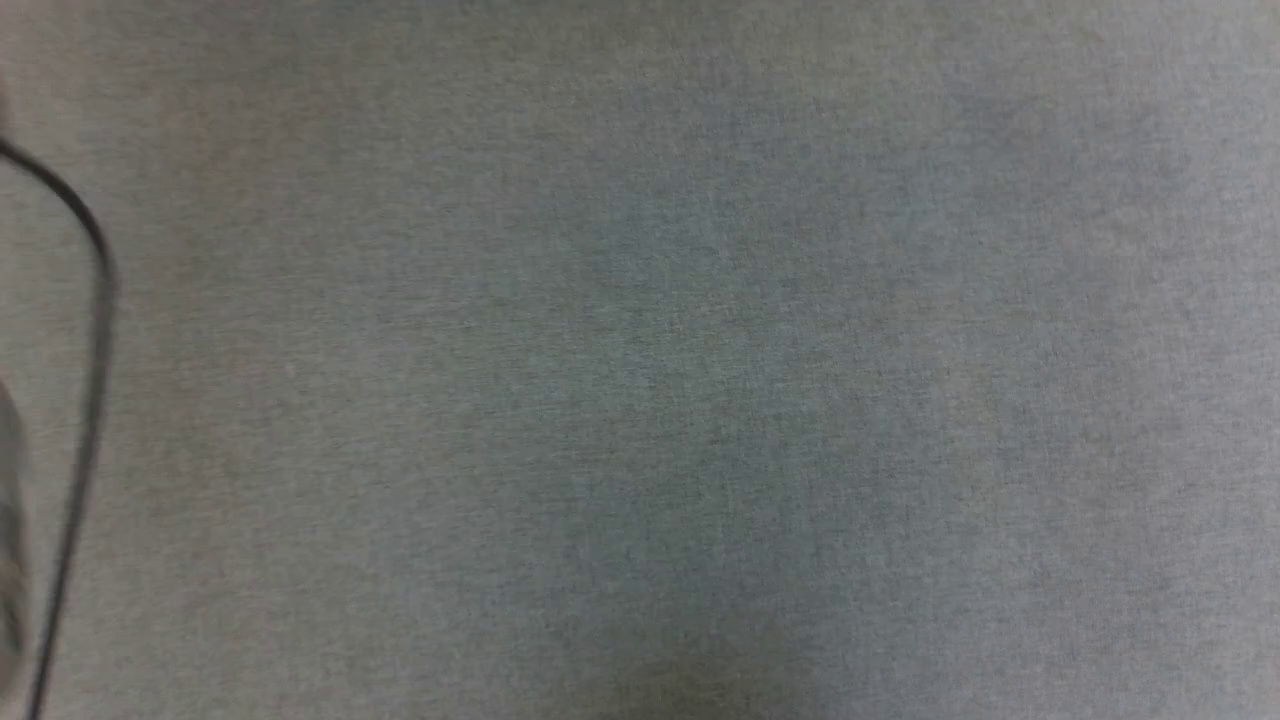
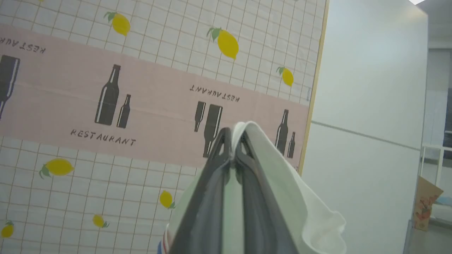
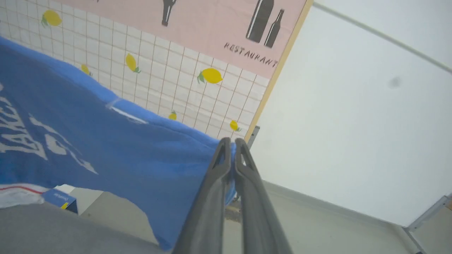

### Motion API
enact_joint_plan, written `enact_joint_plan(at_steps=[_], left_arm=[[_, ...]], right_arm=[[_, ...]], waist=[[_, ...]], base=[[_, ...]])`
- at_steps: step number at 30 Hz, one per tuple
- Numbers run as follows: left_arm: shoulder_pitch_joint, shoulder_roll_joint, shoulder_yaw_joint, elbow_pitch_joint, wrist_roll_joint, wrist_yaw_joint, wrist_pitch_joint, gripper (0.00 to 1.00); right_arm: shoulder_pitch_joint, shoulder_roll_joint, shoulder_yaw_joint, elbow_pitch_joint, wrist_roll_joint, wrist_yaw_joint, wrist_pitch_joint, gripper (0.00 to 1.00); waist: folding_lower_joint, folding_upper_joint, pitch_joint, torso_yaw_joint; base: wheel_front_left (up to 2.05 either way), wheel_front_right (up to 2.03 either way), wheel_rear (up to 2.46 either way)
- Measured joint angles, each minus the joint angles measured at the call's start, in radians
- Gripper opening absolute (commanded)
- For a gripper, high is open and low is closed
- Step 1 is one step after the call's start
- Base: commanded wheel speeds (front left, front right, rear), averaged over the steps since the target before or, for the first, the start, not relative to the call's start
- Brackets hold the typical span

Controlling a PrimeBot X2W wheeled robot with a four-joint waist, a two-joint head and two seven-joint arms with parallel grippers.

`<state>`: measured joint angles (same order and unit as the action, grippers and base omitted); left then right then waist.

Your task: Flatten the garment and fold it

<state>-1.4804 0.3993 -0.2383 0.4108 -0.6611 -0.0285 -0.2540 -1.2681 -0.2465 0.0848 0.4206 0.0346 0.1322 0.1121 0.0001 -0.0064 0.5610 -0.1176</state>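
Lemon-print cloth [image 3: 176,70] behind the garment [image 3: 106,141] (blue, white-lettered), both arms' jaws clenched on its edges.

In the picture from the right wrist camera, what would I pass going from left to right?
Blue garment with white lettering → right gripper, shut on the garment's edge → pale wall.

Backdrop's a lemon-print gridded cloth [image 2: 159,42] with a pink RESTAURANT bottle band, plain white panelled wall [image 2: 367,106] just beside it, brown cardboard box [image 2: 425,203] down by the grey floor [image 2: 432,241].
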Motion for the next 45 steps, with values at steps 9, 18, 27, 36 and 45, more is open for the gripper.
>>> enact_joint_plan(at_steps=[9, 18, 27, 36, 45], left_arm=[[0.559, 0.058, -0.082, 0.068, -0.006, -0.007, 0.064, 0.0], [1.098, 0.051, -0.15, -0.005, -0.123, 0.034, 0.212, 0.0], [1.378, 0.042, -0.164, -0.166, -0.258, 0.065, 0.339, 0.0], [1.633, 0.106, -0.193, -0.376, -0.327, 0.131, 0.484, 0.0], [1.741, 0.134, -0.239, -0.491, -0.318, 0.173, 0.508, 0.0]], right_arm=[[0.354, -0.03, 0.119, 0.033, 0.13, 0.0, -0.013, 0.0], [0.781, -0.062, 0.067, -0.14, 0.22, 0.0, 0.047, 0.0], [1.09, 0.002, -0.067, -0.291, 0.183, 0.0, 0.127, 0.0], [1.304, 0.068, -0.215, -0.384, 0.095, 0.0, 0.209, 0.0], [1.417, 0.112, -0.29, -0.406, 0.065, 0.0, 0.248, 0.0]], waist=[[-0.0001, 0.0, -0.099, 0.028], [-0.0002, 0.0, -0.237, 0.062], [-0.0003, 0.0, -0.35, 0.102], [-0.0003, 0.0, -0.426, 0.127], [-0.0003, 0.0, -0.434, 0.132]], base=[[0.0, 0.0, 0.0], [0.0, 0.0, 0.0], [0.0, 0.0, 0.0], [0.0, 0.0, 0.0], [0.0, 0.0, 0.0]])
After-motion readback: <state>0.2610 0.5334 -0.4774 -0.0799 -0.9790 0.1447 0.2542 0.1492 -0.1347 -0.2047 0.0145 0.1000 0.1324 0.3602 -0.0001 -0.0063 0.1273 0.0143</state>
